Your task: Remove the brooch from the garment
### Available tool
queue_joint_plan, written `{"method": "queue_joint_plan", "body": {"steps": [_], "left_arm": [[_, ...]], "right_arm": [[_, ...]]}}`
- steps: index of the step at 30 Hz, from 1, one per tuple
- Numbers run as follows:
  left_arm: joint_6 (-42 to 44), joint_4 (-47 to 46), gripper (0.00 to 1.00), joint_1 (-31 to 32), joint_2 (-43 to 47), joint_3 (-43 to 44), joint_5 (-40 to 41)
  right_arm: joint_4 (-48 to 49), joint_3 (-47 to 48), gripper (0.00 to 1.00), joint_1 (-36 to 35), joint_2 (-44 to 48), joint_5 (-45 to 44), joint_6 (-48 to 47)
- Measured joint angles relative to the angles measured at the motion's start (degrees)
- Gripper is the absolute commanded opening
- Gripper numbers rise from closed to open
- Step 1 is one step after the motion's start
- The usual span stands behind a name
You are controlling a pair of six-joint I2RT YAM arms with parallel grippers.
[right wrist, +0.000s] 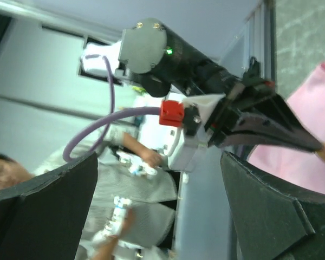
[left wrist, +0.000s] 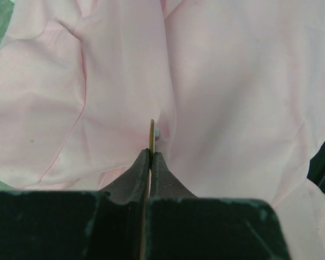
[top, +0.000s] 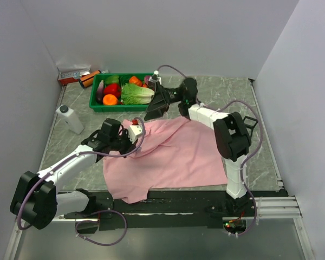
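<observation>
The pink garment (top: 173, 154) lies spread on the table and fills the left wrist view (left wrist: 233, 81). My left gripper (left wrist: 150, 154) is shut on the brooch (left wrist: 151, 132), a thin gold piece seen edge-on that stands just above the cloth. In the top view the left gripper (top: 131, 130) is at the garment's far left corner, and the brooch is too small to make out there. My right gripper (top: 154, 105) is open and empty, raised over the garment's far edge and facing the left gripper. Its view shows its own wide-apart fingers (right wrist: 49, 211) and the garment's edge (right wrist: 314, 162).
A green basket (top: 95, 104) of vegetables stands at the back, just behind the right gripper. A white bottle (top: 69, 118) stands at the left. A box (top: 73, 75) and a can (top: 89, 78) sit in the back left corner. Walls close in both sides.
</observation>
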State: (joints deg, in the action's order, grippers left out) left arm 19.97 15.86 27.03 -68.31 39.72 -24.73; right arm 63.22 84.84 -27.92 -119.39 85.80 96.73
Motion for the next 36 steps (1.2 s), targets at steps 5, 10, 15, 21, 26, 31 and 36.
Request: {"method": "queue_joint_plan", "body": {"steps": [5,10,15,21,26,31,36], "left_arm": [[-1.1,2.8,0.01,-0.6,-0.4,1.6,-0.8],[-2.1,3.6,0.01,-1.7,-1.6,3.7,-2.5],[-3.4,3.5,0.01,-2.5,-3.1,4.3,-4.7],[-3.6,3.8,0.01,-4.2,-3.1,4.3,-8.2],[-5.5,1.8,0.01,-5.6,-0.7,2.9,-10.0],[-10.6,-5.1,0.01,-5.7,2.8,-1.4,-10.4],[-15.4,-14.9,0.01,-5.7,4.6,-6.2,-9.7]], "right_arm": [[-52.7,17.1,1.00,-0.1,1.6,-7.7,-35.5],[-88.7,34.2,1.00,-0.9,5.4,-35.4,-69.4],[-82.2,13.2,1.00,-1.0,24.2,-55.2,-88.8],[-64.2,-12.9,0.88,-0.9,34.3,-61.7,-95.4],[-60.0,-19.6,0.67,-1.0,31.6,-49.0,-98.9],[-59.9,-24.2,0.62,-3.9,30.1,-39.9,-105.6],[-59.9,-24.2,0.57,-6.4,26.4,-36.0,-111.9]]}}
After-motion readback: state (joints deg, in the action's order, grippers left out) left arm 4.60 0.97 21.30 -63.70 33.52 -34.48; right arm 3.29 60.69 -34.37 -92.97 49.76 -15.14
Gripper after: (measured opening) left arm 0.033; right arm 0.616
